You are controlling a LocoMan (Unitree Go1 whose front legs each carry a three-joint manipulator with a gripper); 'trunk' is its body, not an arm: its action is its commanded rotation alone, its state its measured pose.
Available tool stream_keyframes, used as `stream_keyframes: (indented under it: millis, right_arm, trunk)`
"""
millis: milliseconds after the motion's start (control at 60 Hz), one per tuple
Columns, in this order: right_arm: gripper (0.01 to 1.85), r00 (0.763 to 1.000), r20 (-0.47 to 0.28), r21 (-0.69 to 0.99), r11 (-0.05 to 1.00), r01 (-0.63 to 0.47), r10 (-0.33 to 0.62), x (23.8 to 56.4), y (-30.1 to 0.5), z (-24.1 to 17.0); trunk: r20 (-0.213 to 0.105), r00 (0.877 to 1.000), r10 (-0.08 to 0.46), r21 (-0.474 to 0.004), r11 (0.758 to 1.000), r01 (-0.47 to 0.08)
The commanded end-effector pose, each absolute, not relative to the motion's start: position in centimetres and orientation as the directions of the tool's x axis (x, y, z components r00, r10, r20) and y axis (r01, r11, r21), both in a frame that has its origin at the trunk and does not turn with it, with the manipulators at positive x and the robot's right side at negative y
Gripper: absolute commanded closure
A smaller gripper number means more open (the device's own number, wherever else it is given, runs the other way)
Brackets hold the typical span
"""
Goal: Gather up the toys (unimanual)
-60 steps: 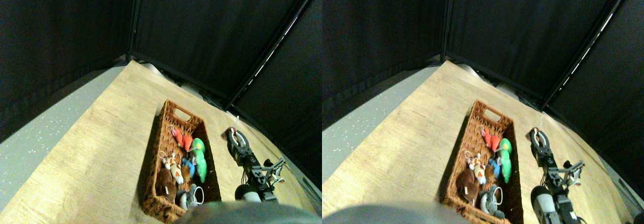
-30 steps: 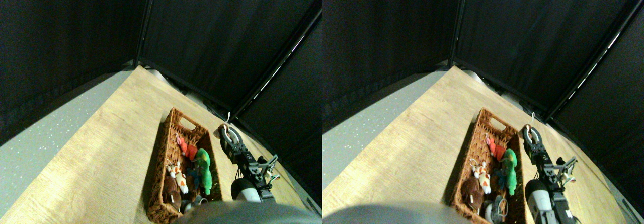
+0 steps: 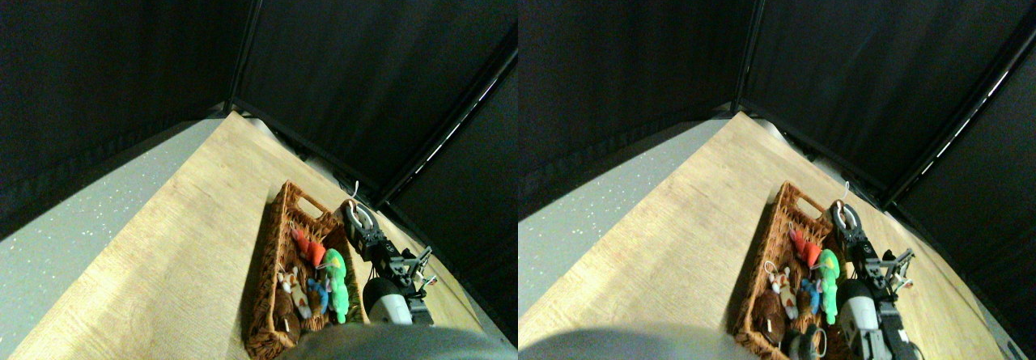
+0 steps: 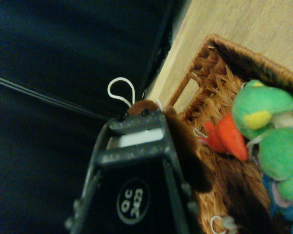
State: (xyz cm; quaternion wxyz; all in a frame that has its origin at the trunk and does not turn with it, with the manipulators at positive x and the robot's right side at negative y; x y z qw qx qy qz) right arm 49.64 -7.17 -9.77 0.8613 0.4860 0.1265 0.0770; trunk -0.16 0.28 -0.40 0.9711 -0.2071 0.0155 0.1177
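My right gripper (image 3: 356,214) hangs over the far right rim of the wicker basket (image 3: 279,239), shut on a small brown toy (image 3: 350,207) whose white string loop (image 3: 354,188) sticks up past the tip. In the wrist view this brown toy (image 4: 188,156) bulges beside the dark jaw frame (image 4: 136,117), just above the basket's end wall (image 4: 219,53). Inside the basket lie a red toy (image 3: 312,251), a green toy (image 3: 336,283), a white-orange toy (image 3: 291,285), a blue toy (image 3: 320,295) and another brown toy (image 3: 283,319). The red toy (image 4: 227,139) and green toy (image 4: 268,126) also show in the wrist view.
The basket stands on a light wooden table (image 3: 202,239) with a grey speckled strip (image 3: 73,230) on the left. Black curtain walls (image 3: 340,69) close in behind and to the right, near the gripper.
The camera view has shifted. The gripper with the brown toy has moved left, from beside the basket to over its far right rim.
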Motion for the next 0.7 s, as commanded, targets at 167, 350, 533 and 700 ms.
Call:
stream_keyframes:
  millis: [167,350,533,700]
  right_arm:
    - [1.8,0.959,-0.15,0.859,0.513,0.006,0.24,50.0,-7.0,-10.2]
    - [1.02,0.951,-0.19,0.819,0.574,0.018,0.242,49.8,-7.7,-10.2]
    - [0.49,0.938,-0.203,0.768,0.639,-0.025,0.281,50.1,-8.4,-10.2]
    - [0.55,0.952,-0.193,0.789,0.614,0.005,0.239,50.4,-9.2,-10.3]
  trunk:
    - [-0.089,0.968,0.235,-0.492,0.835,-0.248]
    - [-0.09,0.968,0.233,-0.49,0.836,-0.247]
    - [-0.092,0.97,0.227,-0.483,0.841,-0.243]
    - [-0.095,0.971,0.217,-0.47,0.85,-0.236]
